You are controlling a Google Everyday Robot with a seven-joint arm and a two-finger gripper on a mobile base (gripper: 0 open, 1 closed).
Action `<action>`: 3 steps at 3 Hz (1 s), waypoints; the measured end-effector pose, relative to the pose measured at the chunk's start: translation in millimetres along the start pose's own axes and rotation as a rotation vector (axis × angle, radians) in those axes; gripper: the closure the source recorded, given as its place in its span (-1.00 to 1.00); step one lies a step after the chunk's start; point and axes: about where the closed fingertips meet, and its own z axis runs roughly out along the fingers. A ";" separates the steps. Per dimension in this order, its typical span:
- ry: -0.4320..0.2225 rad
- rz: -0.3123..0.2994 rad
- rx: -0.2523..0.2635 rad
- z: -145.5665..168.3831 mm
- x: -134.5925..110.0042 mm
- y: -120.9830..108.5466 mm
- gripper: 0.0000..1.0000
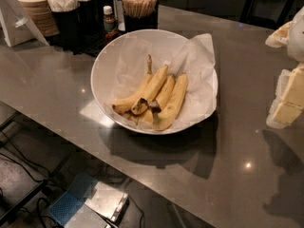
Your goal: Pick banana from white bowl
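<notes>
The white bowl (pixel 107 68) stands in the middle of the grey counter, lined with crinkled white paper. Several bananas lie in its front half. The broad, evenly yellow banana (pixel 175 101) is the rightmost one and curves from upper right to lower left. To its left lie a banana with a blackened end (pixel 153 87) and one with a long thin brown stem (pixel 129 102). My gripper (pixel 288 99) is at the right edge of the view, above the counter, well to the right of the bowl and apart from it. It holds nothing that I can see.
A black caddy (pixel 78 25) with napkins, stir sticks (pixel 139 3) and a small bottle (pixel 109 19) stands behind the bowl. Stacked cups (pixel 35 8) are at the far left. The counter's front edge (pixel 95 148) runs diagonally, with floor and cables below.
</notes>
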 end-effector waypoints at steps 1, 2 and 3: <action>0.000 0.000 0.000 0.0 0.0 0.0 -1.00; -0.061 -0.086 -0.001 -5.1 -13.6 0.9 -1.00; -0.061 -0.086 -0.001 -5.1 -13.6 0.9 -1.00</action>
